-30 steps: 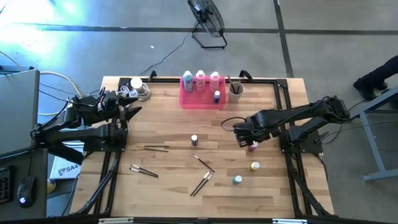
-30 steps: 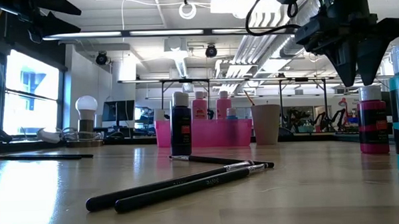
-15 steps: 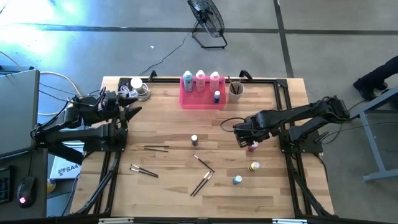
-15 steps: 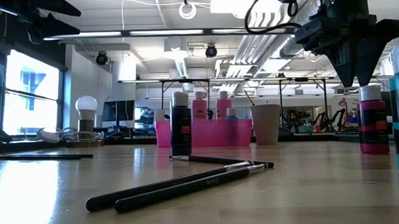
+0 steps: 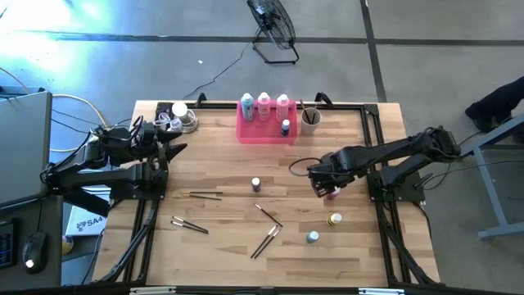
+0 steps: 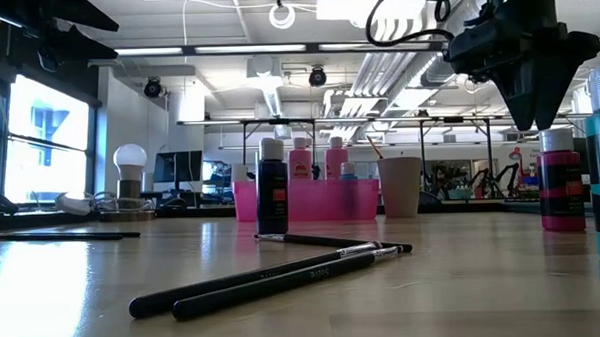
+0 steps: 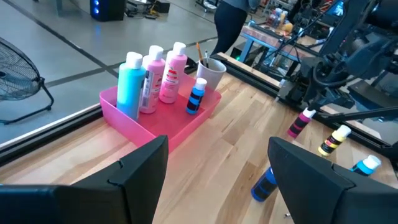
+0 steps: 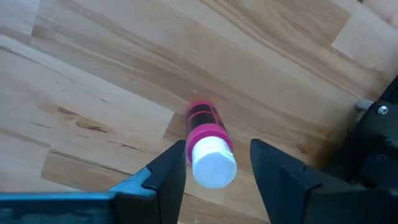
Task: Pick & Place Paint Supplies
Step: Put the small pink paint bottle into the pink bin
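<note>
right hand [image 8: 214,180] astride magenta bottle [image 8: 208,142], fingers apart

Lighting, my cameras: even overhead light, bright throughout. High view: strong blue-white glare on the floor [image 5: 49,33] at upper left; bench [image 5: 246,172] evenly lit, shadows soft and short. Low view: ceiling strip lights [image 6: 226,49] glare, the window [image 6: 39,138] is blown out, the nearest paintbrushes [image 6: 274,279] are soft. Right wrist view: sharp wood grain, my own fingers [image 8: 168,171] blurred.
</note>
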### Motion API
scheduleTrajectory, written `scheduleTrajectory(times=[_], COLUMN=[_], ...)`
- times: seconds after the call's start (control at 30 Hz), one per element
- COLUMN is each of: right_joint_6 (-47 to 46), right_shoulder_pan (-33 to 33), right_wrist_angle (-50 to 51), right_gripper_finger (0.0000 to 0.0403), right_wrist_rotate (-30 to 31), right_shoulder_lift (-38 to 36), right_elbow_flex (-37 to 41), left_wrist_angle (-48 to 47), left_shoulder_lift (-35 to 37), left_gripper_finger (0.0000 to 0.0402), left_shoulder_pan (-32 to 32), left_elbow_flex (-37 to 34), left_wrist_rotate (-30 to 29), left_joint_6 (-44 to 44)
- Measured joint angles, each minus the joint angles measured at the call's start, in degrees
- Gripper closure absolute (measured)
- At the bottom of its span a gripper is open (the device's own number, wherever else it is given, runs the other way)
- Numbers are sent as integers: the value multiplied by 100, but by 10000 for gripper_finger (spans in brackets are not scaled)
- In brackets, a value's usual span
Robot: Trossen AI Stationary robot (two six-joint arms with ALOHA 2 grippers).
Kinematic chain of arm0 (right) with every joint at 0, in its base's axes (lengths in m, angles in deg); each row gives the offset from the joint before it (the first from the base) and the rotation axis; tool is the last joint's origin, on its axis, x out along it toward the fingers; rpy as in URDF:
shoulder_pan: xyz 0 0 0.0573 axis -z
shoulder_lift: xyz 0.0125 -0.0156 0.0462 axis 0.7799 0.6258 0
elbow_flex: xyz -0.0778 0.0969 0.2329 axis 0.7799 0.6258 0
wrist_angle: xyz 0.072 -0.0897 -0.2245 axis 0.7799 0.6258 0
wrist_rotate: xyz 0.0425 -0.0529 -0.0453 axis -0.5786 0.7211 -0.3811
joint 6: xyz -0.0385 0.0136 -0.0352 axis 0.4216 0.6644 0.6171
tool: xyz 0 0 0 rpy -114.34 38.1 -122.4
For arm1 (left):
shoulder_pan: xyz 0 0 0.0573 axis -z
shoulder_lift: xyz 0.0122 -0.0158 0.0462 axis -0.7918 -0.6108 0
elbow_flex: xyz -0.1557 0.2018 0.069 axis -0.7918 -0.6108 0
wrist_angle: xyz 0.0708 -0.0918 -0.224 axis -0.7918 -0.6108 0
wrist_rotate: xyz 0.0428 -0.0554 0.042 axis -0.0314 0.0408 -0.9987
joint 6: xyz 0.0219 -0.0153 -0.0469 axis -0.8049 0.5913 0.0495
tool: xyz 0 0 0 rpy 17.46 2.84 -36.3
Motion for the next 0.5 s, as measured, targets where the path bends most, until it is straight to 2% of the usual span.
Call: scheduleTrajectory(times=[0.27, 0.5], right_joint_6=[-11, -209], right_shoulder_pan=[-321, -443], right_wrist_angle=[-205, -559], right_gripper_finger=[231, 231], right_wrist_rotate=[293, 141], right_shoulder_lift=[-4, -7], right_elbow_flex=[41, 523], left_wrist_angle=[0, 0], left_shoulder_lift=[0, 0], left_gripper_finger=[130, 130], left_shoulder_pan=[0, 1], left_elbow_flex=[0, 0], left_wrist_rotate=[20, 20], left_joint_6=[-12, -22])
